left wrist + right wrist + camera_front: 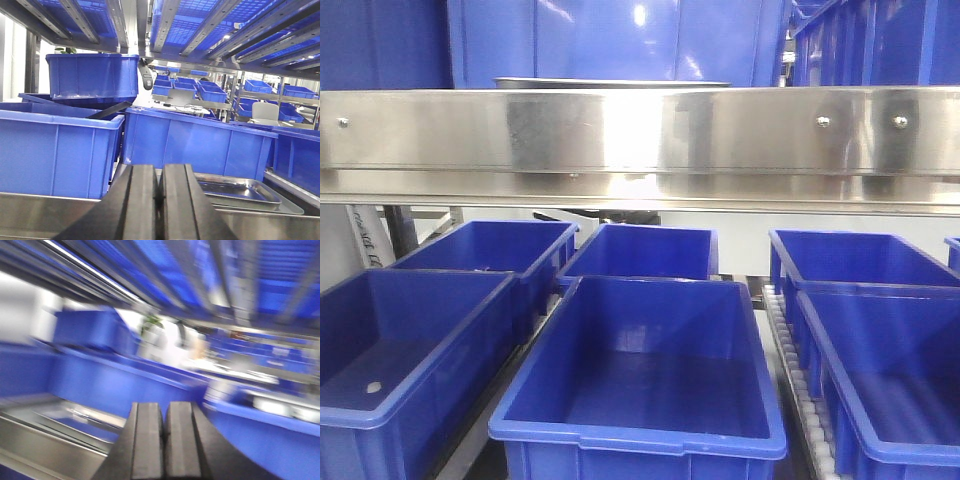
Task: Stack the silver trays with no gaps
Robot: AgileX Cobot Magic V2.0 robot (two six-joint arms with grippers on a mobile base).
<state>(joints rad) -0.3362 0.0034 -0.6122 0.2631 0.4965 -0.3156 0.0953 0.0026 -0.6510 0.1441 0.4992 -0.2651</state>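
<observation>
Both the left pincer [161,200] and right pincer [165,440] are pressed together and empty, so reaching the silver trays [235,190] unopened risks shoving them askew.

Blue crates [640,375] on roller racks, riveted steel rail [640,130] w/ glare, far shelving w/ crates [295,95], bright light.

Hard glare blows out the middle of the steel rail [640,130] in the front view, with bright overhead reflections on the blue crates [640,370]. Left wrist view is sharp and evenly lit. Right wrist view is smeared throughout with motion blur.
</observation>
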